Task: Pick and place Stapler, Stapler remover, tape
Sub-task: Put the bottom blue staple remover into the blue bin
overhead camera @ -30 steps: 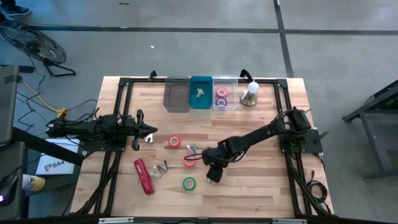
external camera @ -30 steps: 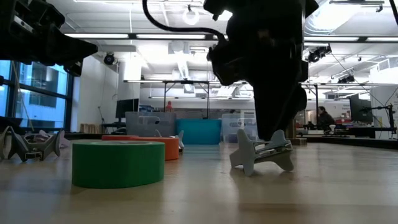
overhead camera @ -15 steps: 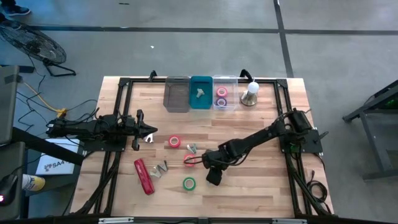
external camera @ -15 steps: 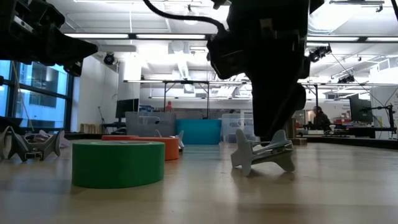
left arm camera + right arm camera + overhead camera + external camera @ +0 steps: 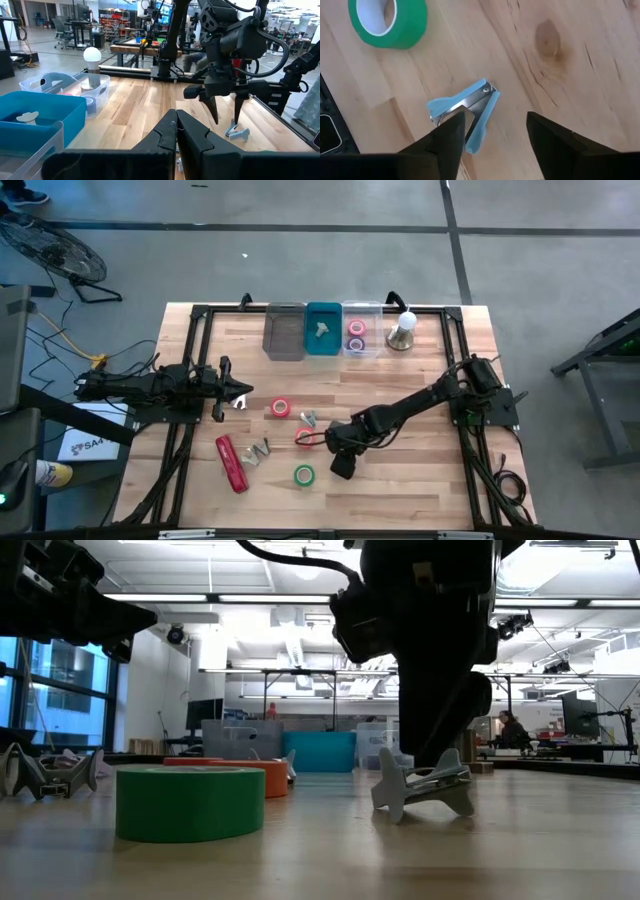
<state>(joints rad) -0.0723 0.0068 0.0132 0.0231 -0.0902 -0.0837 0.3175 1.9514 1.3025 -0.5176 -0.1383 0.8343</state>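
Under right gripper (image 5: 492, 135) | stapler remover (image 5: 464, 111) | pale-blue wings, silvery claw, lying flat

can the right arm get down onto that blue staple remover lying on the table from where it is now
Probably yes. The right gripper hangs open just above the blue staple remover, which lies alone on bare wood. One finger overlaps its end, so a small shift may be needed. The green tape roll sits clear of it.
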